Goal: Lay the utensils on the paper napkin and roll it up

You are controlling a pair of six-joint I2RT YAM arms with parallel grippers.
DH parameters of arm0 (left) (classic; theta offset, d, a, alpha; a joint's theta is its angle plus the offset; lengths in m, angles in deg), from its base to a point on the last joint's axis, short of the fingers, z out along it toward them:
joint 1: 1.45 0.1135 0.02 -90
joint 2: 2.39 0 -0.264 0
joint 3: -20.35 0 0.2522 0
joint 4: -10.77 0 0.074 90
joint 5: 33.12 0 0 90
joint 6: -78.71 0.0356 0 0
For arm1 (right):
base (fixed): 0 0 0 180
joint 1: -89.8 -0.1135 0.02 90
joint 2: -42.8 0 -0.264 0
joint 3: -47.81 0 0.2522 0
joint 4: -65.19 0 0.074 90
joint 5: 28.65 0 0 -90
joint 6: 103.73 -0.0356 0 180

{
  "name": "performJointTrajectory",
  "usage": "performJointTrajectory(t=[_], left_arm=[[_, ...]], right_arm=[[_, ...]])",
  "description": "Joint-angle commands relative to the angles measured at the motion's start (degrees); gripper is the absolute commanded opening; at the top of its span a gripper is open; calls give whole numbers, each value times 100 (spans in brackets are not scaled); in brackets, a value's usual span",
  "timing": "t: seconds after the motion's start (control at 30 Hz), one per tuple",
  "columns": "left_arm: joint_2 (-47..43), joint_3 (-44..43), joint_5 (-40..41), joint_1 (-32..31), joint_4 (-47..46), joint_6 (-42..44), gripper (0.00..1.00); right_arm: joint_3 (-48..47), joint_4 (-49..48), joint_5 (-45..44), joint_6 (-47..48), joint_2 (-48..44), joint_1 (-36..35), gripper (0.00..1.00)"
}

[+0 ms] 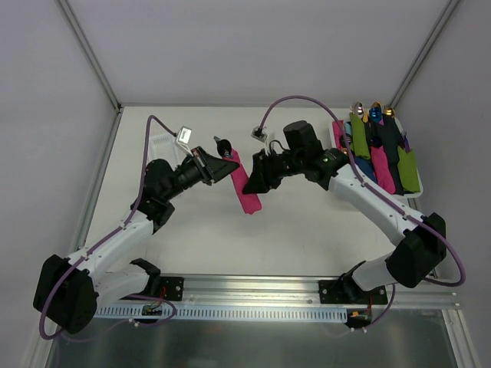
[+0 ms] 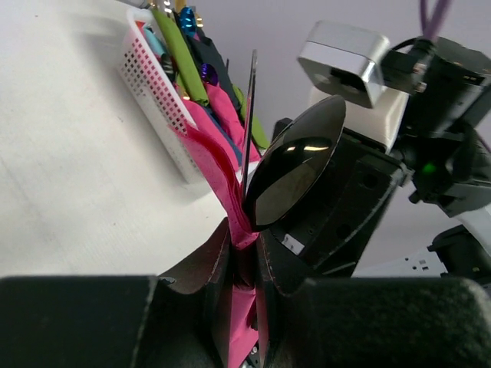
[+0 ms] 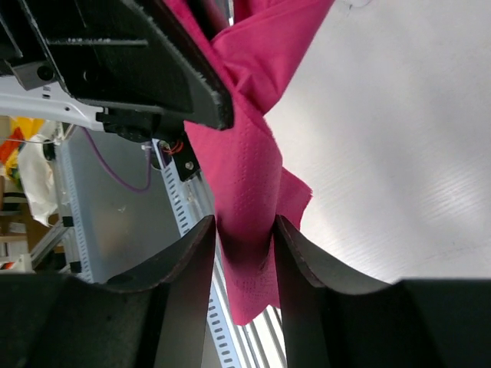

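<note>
**Taking hold of one pink roll from both sides**

Reaching inward from their bases, both arms bend at the elbow and meet over the middle of the surface (image 1: 307,230). The left hand (image 1: 227,166) comes in from the left with its fingers aimed right. The right hand (image 1: 253,180) comes in from the right with its fingers aimed left, so the two nearly face each other.

The paper napkin (image 1: 247,190) sits between them as a slim magenta roll. In the top view its long axis runs on a slant, from the far end by the left hand down toward the near edge. Whether its near end touches the surface cannot be told.

The left hand is narrow, clamped on the far part of the roll. Its wrist view shows the fingers (image 2: 215,264) pressed against pink paper on both sides. The utensils (image 2: 295,165) stick out of that end pointing away from the arms — a glossy black spoon bowl and a thin black blade beside it.

The right hand is still closing on the napkin — its wrist view shows the paper filling the gap between its curved fingers (image 3: 192,257), creased and loose below the grip.

At the far right stands a white basket (image 2: 157,88) of rolled napkins (image 1: 360,136), well apart from the hands.
</note>
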State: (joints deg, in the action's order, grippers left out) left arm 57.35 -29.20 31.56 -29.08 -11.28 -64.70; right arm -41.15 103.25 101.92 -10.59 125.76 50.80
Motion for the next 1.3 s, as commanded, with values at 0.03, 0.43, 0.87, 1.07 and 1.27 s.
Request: performJointTrajectory(t=[0.03,0.43,0.87,1.07,1.27], left_arm=[[54,28,-359,66,-1173,-328,0],[406,195,-641,74,-2333,-864,0],[415,196,-614,136,-2229,-856,0],[240,90,-553,136,-1553,-505,19],[90,-59,-500,136,-876,-170,53]], right_arm=[[128,-610,758,-549,98,182,39],[611,-1769,1514,-1289,-25,411,23],[866,-2386,1901,-1772,-130,499,0],[1007,-2693,1813,-1860,-315,631,0],[1007,-2754,1839,-1852,-464,842,0]])
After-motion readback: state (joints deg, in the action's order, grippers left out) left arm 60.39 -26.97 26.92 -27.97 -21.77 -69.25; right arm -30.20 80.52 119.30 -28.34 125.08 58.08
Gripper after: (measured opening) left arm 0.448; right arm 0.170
